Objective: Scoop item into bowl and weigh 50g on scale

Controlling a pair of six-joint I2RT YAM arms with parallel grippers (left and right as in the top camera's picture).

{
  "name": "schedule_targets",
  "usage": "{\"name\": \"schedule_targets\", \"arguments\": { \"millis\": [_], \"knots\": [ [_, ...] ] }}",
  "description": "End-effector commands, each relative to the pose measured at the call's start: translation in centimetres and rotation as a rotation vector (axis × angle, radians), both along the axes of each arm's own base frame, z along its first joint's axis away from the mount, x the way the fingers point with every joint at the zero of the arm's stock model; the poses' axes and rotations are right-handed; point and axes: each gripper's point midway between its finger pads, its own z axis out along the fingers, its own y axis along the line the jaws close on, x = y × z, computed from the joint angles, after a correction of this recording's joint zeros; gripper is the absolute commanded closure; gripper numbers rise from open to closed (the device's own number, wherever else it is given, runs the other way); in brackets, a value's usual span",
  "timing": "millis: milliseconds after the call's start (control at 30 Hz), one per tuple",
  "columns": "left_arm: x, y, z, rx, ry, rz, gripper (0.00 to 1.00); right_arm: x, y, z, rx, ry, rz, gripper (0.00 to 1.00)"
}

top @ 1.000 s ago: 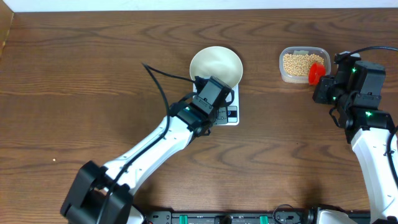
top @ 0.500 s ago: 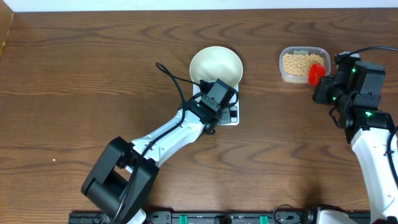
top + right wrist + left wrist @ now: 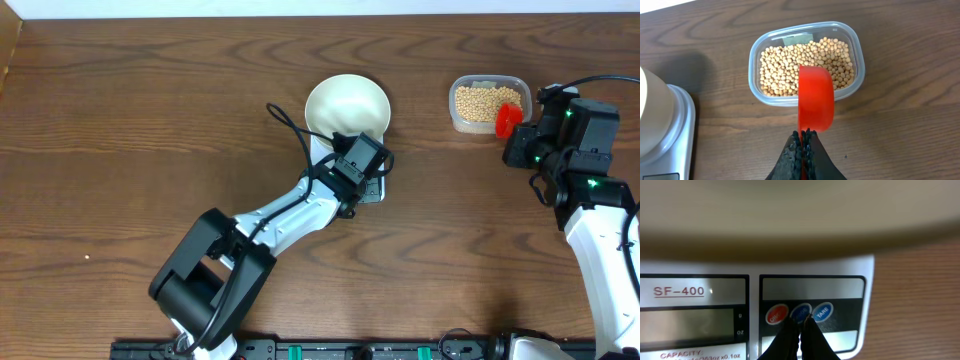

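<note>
Red scoop clenched in right jaws, its length aimed straight ahead over the near rim of the tub — beans lie just beyond. Left jaws pinched shut, empty, at the buttons of the scale; bowl sits on it.

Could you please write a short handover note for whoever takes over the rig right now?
The left gripper is shut, its tips at the middle blue button on the scale; I cannot tell whether they touch it.
The right gripper is shut on the handle of the red scoop, which hangs over the near rim of the clear tub.
The white bowl sits on the scale and looks empty. The beans are all in the tub.
Done: bowl placed, scoop in hand.
Left: the display looks blank, so switch on and zero it, then scoop beans into the bowl to the target weight.
</note>
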Motion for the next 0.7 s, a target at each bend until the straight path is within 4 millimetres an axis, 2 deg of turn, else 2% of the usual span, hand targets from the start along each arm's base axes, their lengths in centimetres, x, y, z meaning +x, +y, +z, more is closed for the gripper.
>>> {"name": "schedule_targets", "arguments": {
  "millis": [0,367,667],
  "knots": [
    [0.5,0.6,-0.5,0.027,-0.013,0.025,0.92,0.3,-0.2,1.1,-0.019,-0.027,0.004,0.99],
    [1.6,1.7,-0.3,0.082,-0.073,0.067,0.93,0.3,-0.2,1.1,-0.020,-0.028,0.004,0.99],
    [1.2,1.3,-0.5,0.066,-0.052,0.051,0.93,0.3,-0.2,1.1,-0.020,-0.028,0.004,0.99]
  ]
}}
